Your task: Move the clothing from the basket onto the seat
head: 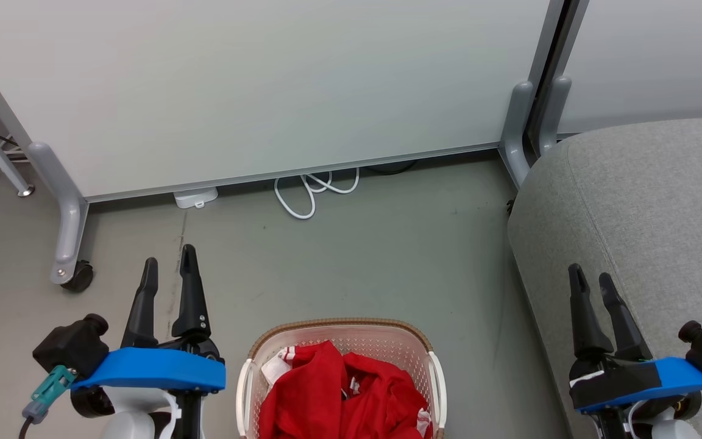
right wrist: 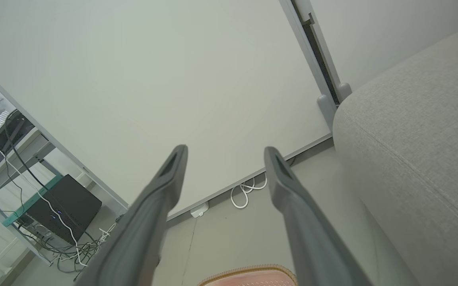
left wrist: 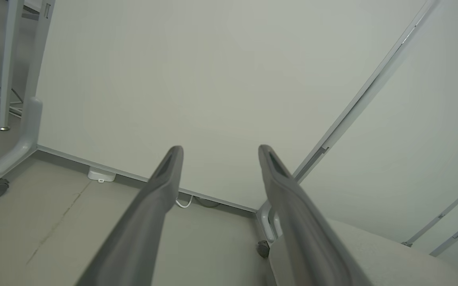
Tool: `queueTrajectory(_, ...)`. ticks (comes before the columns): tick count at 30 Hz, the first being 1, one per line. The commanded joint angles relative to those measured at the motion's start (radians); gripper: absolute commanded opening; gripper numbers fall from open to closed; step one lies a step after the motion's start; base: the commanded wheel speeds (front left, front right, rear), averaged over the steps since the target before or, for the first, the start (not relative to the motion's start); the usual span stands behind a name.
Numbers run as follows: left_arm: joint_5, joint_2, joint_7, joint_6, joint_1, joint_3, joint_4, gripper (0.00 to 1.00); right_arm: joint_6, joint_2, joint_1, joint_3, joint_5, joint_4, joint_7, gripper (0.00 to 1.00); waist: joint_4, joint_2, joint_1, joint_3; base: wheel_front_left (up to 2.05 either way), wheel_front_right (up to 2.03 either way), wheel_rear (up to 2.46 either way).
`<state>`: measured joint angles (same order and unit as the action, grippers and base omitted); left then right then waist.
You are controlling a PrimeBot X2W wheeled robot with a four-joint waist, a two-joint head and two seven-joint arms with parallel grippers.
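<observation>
Bright red clothing (head: 342,396) with white trim lies bunched in the cream basket (head: 339,325) at the bottom middle of the head view; the basket's brown rim (right wrist: 249,274) also peeks into the right wrist view. The grey seat (head: 649,213) fills the right side, with its front corner (right wrist: 412,131) close to my right arm. My left gripper (head: 169,262) hovers open over the floor left of the basket, nothing between its fingers (left wrist: 165,178). Over the seat's front edge, right of the basket, my right gripper (head: 592,279) is open and empty too.
A white partition panel (head: 253,85) on grey castor feet (head: 74,274) stands behind the basket. A white cable loop (head: 311,192) and a small white plug block (head: 195,197) lie at its base. A black box with tangled cables (right wrist: 62,214) sits far left.
</observation>
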<state>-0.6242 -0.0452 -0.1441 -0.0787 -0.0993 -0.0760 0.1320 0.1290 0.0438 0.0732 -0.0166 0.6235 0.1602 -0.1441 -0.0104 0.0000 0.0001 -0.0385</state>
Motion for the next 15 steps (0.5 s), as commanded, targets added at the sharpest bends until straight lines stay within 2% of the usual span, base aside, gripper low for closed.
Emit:
queueTrajectory(1,0.032,-0.006,-0.010,0.001,-0.017,-0.006,-0.010,1.00,0.002,0.008,0.008,0.002,-0.028,-0.012,-0.010,1.00,0.000,0.0000,0.0000,0.000,0.00,0.00,0.00)
queueTrajectory(15,0.221,-0.006,-0.045,-0.001,-0.017,-0.053,0.009,1.00,0.002,0.008,0.005,0.010,-0.181,0.002,-0.044,1.00,-0.001,0.0000,0.0000,-0.006,0.00,0.00,0.00)
